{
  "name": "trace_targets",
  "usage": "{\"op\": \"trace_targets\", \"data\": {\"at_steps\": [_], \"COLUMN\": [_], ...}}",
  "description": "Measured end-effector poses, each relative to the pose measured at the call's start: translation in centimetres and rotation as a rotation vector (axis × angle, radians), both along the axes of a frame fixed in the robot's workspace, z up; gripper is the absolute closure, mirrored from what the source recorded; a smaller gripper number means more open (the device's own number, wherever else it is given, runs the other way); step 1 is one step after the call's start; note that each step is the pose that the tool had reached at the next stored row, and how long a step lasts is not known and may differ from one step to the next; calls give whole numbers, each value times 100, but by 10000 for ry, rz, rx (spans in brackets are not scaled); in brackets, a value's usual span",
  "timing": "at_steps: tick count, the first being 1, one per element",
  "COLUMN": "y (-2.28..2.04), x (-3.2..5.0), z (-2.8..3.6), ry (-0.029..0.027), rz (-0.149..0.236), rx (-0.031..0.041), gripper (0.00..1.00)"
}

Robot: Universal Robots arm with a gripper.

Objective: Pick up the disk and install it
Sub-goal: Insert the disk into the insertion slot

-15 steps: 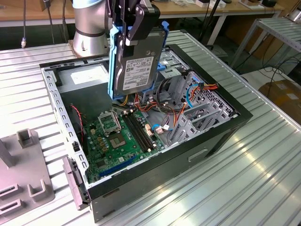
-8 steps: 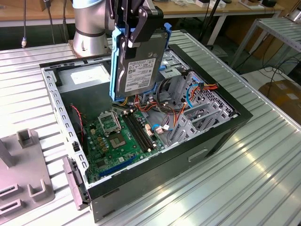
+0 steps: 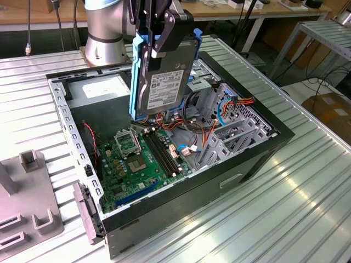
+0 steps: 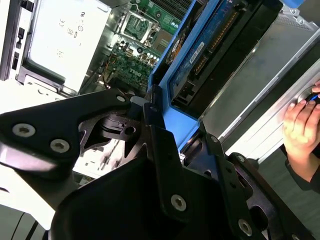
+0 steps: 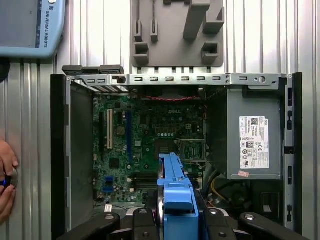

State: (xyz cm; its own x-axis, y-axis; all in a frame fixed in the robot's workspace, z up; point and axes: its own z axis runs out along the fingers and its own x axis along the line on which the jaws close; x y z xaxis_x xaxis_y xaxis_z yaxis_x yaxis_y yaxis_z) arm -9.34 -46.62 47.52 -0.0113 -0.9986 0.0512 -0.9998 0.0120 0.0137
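Blue-framed disk (image 3: 164, 82), clenched at its upper end by the pincer (image 3: 159, 41), hangs on edge below it, long axis near vertical, above the motherboard (image 3: 140, 164) inside the open computer case (image 3: 181, 203).

Silver-grey cylindrical arm (image 3: 103, 33), pale blue joint cap (image 5: 30, 27), black angular claw (image 3: 163, 39), silver screw heads (image 4: 23, 130)

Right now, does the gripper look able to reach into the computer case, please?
Probably yes: the case lies open on top, and the gripper, shut on the disk, hangs above its interior with nothing between.
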Motion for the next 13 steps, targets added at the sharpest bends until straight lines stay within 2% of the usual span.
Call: {"op": "trace_targets", "data": {"at_steps": [10,13], "y": [-106,-153], "x": [1,2], "z": [-2,-2], "ry": [0,-1], "rz": [-1,0], "rx": [-13,-14], "gripper": [63,63]}}
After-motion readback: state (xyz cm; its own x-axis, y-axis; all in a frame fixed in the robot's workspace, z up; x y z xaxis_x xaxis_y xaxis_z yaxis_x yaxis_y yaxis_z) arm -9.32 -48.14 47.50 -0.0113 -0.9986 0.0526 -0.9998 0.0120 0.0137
